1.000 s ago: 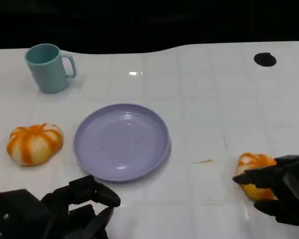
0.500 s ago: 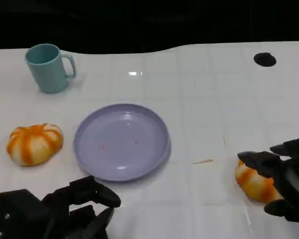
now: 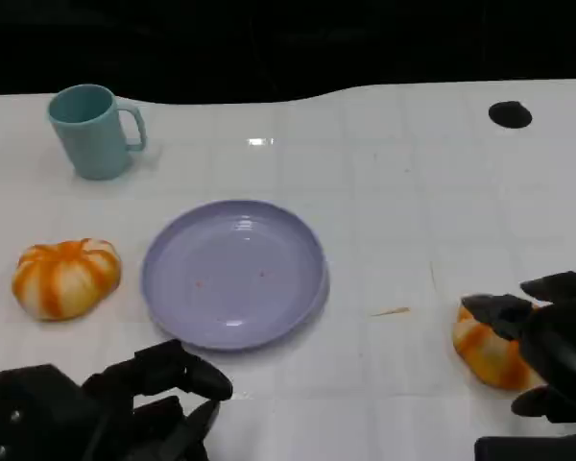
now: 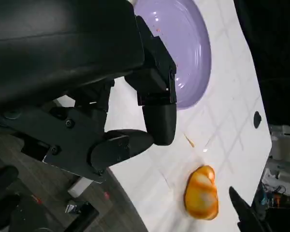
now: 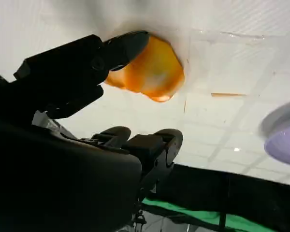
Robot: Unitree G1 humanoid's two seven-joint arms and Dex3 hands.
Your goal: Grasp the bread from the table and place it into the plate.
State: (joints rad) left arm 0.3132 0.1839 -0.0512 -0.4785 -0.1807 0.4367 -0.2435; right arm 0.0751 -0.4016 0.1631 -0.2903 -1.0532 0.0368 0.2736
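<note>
Since a second ago the right hand (image 3: pixel 547 355) has been opening wider and shifting a little over the right-hand bread (image 3: pixel 488 348); about as much of its orange crust is showing in the head view, and the roll itself is sitting about where it did. That bread is lying on the white table (image 3: pixel 413 211), well apart from the purple plate (image 3: pixel 233 273), and the fingers (image 3: pixel 494 312) are reaching over its top edge while others are hanging beside it; they look spread around it, not clamped (from the right wrist view one finger (image 5: pixel 125 46) is touching the crust, the rest standing off). My reading is that the hand is cupping the roll to settle a grip before lifting, which would explain the open, wrapping pose.

A second bread (image 3: pixel 66 277) is resting on the table just to the plate's left, near the teal mug (image 3: pixel 91 130). Low at the near edge, the left hand (image 3: pixel 125 403) is idling with fingers loosely curled on nothing, apparently parked out of the way. Nothing is lying in the plate yet.
</note>
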